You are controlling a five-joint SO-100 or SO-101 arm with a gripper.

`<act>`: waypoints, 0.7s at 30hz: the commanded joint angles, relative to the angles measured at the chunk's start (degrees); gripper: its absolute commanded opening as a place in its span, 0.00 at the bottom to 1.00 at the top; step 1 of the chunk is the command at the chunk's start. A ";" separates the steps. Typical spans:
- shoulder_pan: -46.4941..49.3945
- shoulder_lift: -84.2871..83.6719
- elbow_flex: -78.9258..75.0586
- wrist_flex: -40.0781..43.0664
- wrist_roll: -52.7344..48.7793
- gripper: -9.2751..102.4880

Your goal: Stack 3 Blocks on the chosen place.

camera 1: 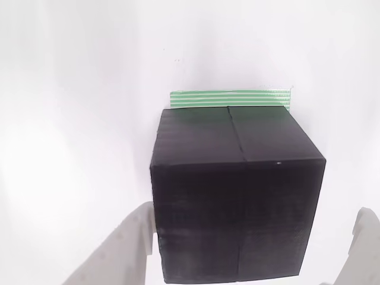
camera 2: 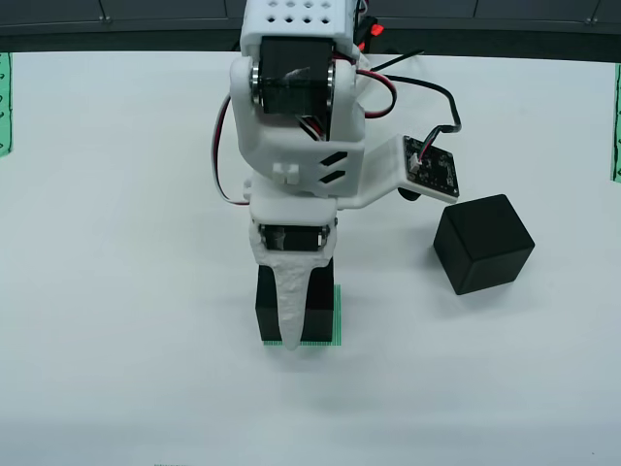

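In the view that rides on the gripper, a matte black block [camera 1: 237,202] fills the space between my two white fingers [camera 1: 127,249], with a seam across its top face. It sits on the green-and-white striped chosen place [camera 1: 231,98], whose far edge shows behind it. My gripper [camera 1: 246,255] is open: the left finger is at the block's side and a gap separates the right finger from it. From above, my gripper [camera 2: 291,335] hangs over this block [camera 2: 318,309] on the chosen place [camera 2: 337,316]. A second black block [camera 2: 483,243] lies to the right on the white table.
The white arm with its red and black wires [camera 2: 296,116] covers the table's middle in the view from above, and a small circuit board [camera 2: 432,165] juts out on its right. Green striped bands [camera 2: 5,102] mark the left and right table edges. A dark strip [camera 2: 146,39] runs along the far edge.
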 commanded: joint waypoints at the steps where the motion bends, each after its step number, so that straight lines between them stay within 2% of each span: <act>1: 0.62 6.59 1.05 0.44 -0.62 0.45; 8: 0.09 16.61 7.21 0.18 -1.58 0.45; 21: -6.86 34.10 22.15 -1.93 -11.34 0.45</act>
